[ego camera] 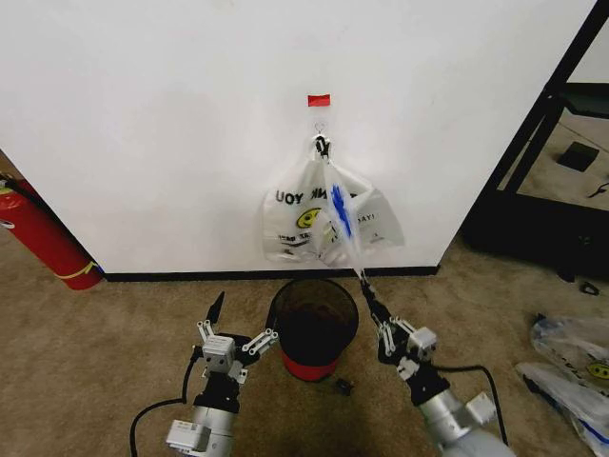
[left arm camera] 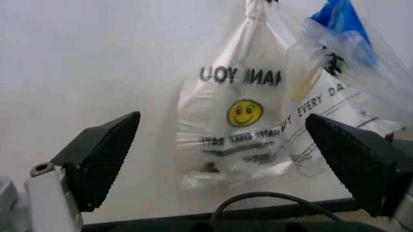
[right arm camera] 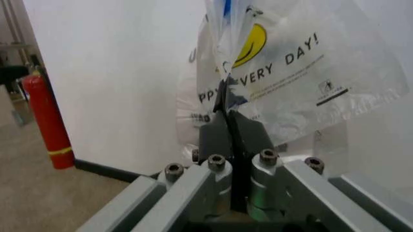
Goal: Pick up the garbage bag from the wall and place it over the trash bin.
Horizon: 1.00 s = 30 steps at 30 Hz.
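Observation:
The garbage bag [ego camera: 341, 217], translucent white with blue patches, still hangs from the wall hook [ego camera: 321, 128] and is stretched down in a taut strip. My right gripper [ego camera: 363, 283] is shut on its lower edge, just above the far right rim of the trash bin [ego camera: 312, 326]. The right wrist view shows the closed fingers [right arm camera: 219, 126] pinching the garbage bag [right arm camera: 303, 72]. My left gripper [ego camera: 243, 322] stands open at the bin's left side, holding nothing. In the left wrist view its fingers [left arm camera: 103, 154] frame the garbage bag [left arm camera: 345, 46] and the bin rim [left arm camera: 271, 197].
A second flat white smiley bag [ego camera: 297, 221] hangs on the same hook, against the wall. A red fire extinguisher [ego camera: 43, 238] stands at the left. A black shelf frame [ego camera: 542, 143] and loose plastic bags [ego camera: 571, 357] are at the right. A small black object [ego camera: 343, 386] lies beside the bin.

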Tool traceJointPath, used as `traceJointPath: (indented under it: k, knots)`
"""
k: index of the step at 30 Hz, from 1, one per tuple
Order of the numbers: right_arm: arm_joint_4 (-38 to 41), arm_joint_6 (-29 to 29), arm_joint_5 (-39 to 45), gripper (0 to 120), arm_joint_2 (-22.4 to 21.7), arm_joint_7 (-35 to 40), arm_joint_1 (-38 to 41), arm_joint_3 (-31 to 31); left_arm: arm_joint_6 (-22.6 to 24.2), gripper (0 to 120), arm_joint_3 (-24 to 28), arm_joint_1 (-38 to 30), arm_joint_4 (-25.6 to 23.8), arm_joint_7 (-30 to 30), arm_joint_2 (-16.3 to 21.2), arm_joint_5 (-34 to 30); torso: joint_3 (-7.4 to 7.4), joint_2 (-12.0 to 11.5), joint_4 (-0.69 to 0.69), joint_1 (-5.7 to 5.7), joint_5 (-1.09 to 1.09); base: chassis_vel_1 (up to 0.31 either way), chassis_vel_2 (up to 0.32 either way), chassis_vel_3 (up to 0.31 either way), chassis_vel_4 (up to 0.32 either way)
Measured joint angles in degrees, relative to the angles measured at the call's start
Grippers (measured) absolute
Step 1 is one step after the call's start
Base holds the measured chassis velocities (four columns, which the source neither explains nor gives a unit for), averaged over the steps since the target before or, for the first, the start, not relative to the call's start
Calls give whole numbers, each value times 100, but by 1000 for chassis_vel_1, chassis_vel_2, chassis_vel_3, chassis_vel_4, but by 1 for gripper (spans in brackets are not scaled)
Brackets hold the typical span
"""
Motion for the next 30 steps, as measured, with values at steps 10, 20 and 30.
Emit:
traceJointPath:
  k: [10,20,30]
  knots:
    - [-44,596,-382,0,37,-192,-499,202,-15,100,35,-102,99,-7,-12,-35,0,0,-1,0,0,0,0,0,0]
    - [-180,1198,-498,0,191,-491,-788,354,-14,100,49,-130,132,-9,-13,-50,0,0,0,0,0,0,0,0,0]
    - [-302,1675,-493,0,320,-675,-1025,474,-12,100,43,-130,142,-10,-15,-53,0,0,-1,0,0,0,0,0,0]
